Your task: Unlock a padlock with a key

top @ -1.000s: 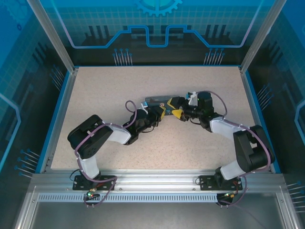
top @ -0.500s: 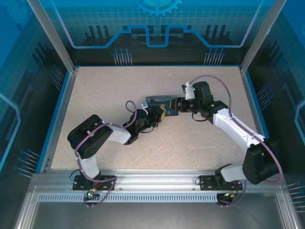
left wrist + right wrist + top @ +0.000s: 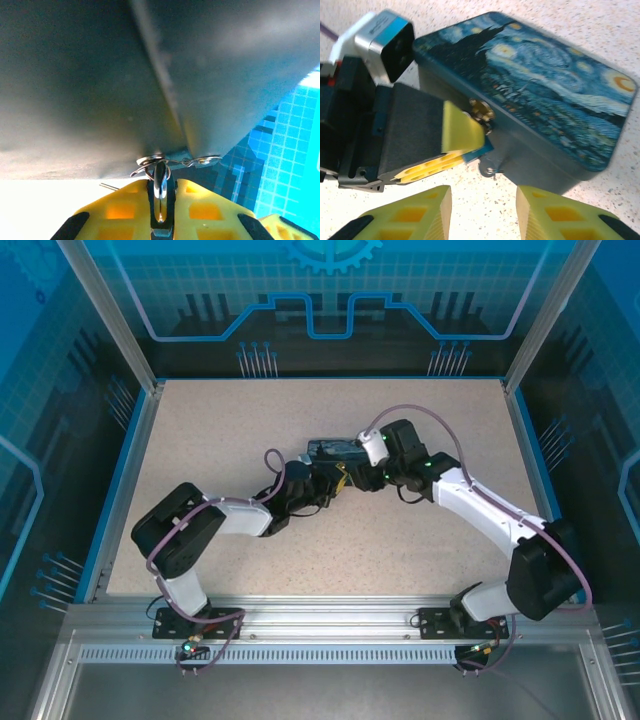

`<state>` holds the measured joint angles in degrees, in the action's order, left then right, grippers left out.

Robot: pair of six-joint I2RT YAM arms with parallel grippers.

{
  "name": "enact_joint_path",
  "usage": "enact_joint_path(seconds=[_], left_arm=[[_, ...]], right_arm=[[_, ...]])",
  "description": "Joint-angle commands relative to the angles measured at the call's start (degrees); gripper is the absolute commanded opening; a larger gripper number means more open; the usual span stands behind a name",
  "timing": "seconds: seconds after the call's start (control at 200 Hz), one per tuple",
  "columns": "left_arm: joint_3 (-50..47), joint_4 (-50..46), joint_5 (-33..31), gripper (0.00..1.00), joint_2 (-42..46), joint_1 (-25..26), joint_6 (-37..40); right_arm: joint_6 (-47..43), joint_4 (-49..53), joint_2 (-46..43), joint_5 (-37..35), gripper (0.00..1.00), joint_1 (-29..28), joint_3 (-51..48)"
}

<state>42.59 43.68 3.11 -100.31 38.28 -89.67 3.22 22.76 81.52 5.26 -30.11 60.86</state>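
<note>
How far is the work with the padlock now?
Done: the left gripper is shut on the padlock at the front of the box. In hand: the right gripper hovers open before it, holding nothing. Left: put the key in and turn it; I cannot pick out the key.

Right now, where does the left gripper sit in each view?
Top external: left gripper mid-table, at the painted box.
Left wrist: fingers bottom centre, beneath a dark surface.
Right wrist: yellow tip left of centre, gripping the padlock at box front.
Shared landmark: the painted box.
</note>
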Motion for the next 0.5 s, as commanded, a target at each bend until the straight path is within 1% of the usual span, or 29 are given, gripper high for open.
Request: enact_joint_path(seconds=[0.0,0.27,0.495], left_arm=[[2.68,-2.35,2.96,0.0,2.23,-0.44,0.59],[5.21,-8.69,5.31,0.0,3.53,-0.82,1.21],[5.92,-10.23,6.55,0.0,3.99,-1.38,1.27]], right_arm=[[-4.08,0.97,1.9,-1.98,0.39,-1.83,1.11],[-5.18,0.47,5.75,-1.83,0.37,-2.18,1.77],[-4.91,-0.36,6.37,-2.57,0.36,-2.22,1.14]])
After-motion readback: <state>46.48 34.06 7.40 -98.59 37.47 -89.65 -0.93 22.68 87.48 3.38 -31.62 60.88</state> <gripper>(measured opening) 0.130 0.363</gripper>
